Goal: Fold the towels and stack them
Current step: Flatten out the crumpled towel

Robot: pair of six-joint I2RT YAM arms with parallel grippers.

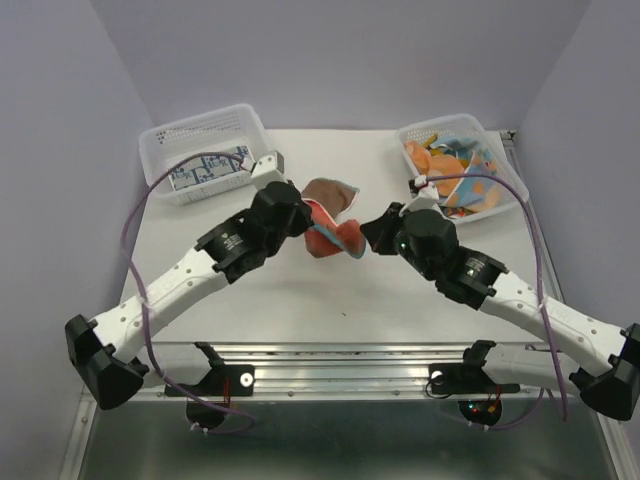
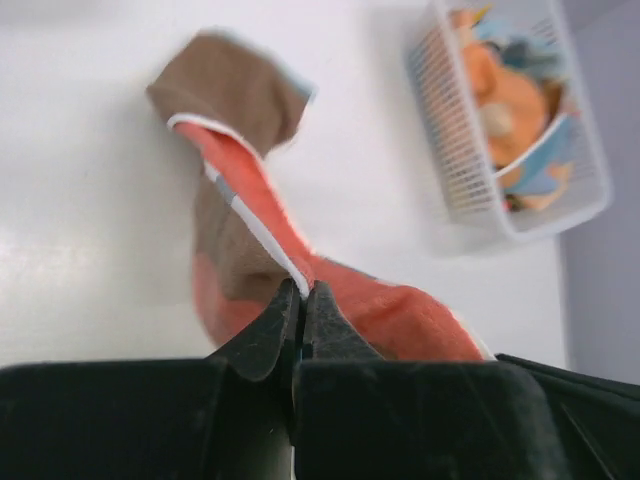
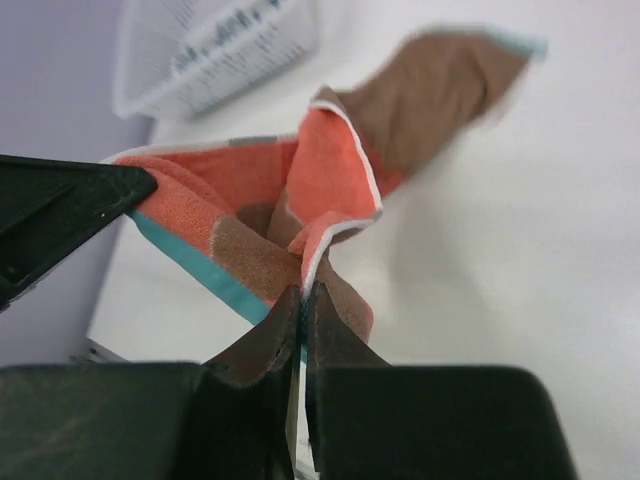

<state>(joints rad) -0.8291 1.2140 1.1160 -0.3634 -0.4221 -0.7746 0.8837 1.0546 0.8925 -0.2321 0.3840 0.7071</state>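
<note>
At the far left a white basket (image 1: 158, 140) holds a folded blue-and-white towel (image 1: 205, 170). Next comes the left pincer (image 1: 307, 222), closed tight on the edge of an orange-and-brown towel (image 1: 332, 200); its wrist view shows the tips pinching the white-trimmed hem. The towel is lifted over the middle of the table (image 1: 300, 290), bunched between the two arms. Its held edge runs left to right from one pincer to the other, and a loose brown end trails toward the far side, clear of the table. The right pincer (image 1: 370, 234) is just beside it, also closed on the cloth, nipping a fold where orange, brown and a teal border meet. Neither arm is nearer than the other; each has one end. My guess is that the next move depends on that slack left-to-right edge: the pincers would need to draw apart along it to spread the towel before folding. Far right, another basket (image 1: 512, 180) holds more towels (image 1: 450, 162), jumbled.
</note>
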